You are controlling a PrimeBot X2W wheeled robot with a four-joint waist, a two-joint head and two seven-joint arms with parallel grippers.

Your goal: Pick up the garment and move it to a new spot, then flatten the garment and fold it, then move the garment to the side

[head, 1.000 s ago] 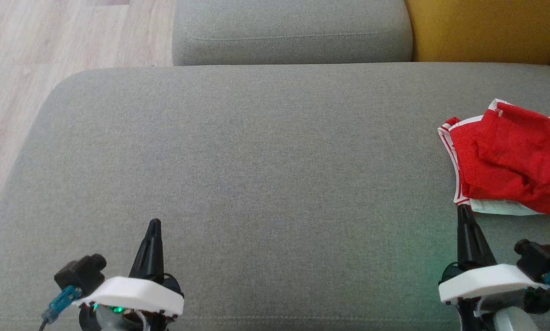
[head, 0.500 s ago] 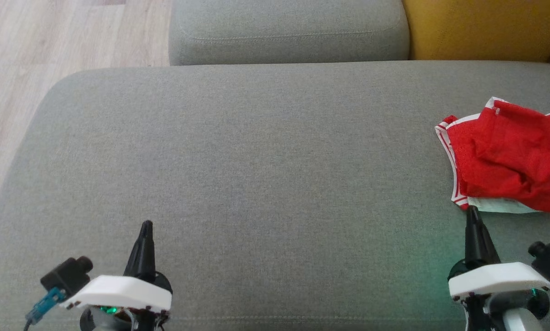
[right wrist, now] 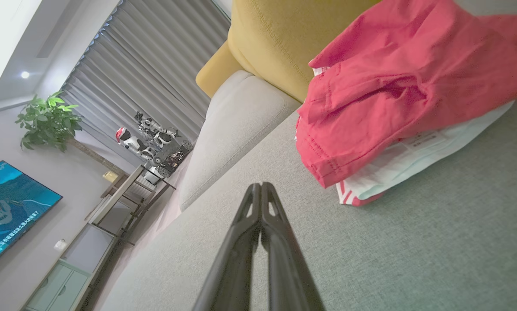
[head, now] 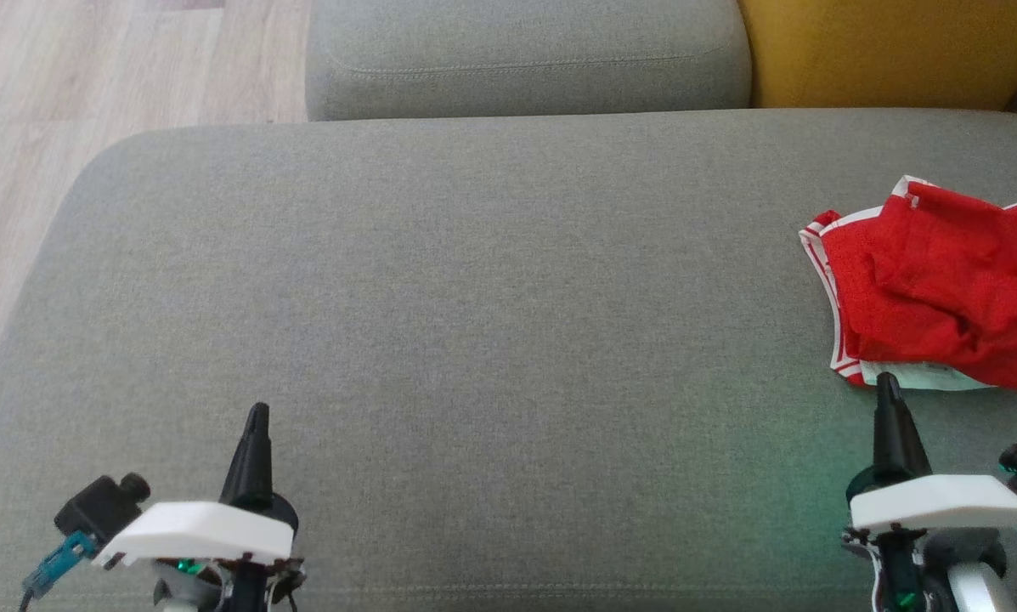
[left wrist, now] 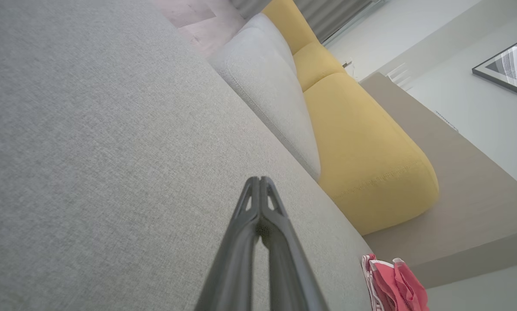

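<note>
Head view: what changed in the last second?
The right gripper slid rightward along the near edge of the red garment; the left gripper drifted slightly left. The camera shifted a little. Both stayed shut; the garment stayed unheld on the seat cushion.

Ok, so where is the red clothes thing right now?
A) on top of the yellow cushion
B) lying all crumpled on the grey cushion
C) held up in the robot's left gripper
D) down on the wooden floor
B: the red garment lies bunched on the grey seat cushion, just past the tip of the shut right gripper, which isn't holding it.
</note>
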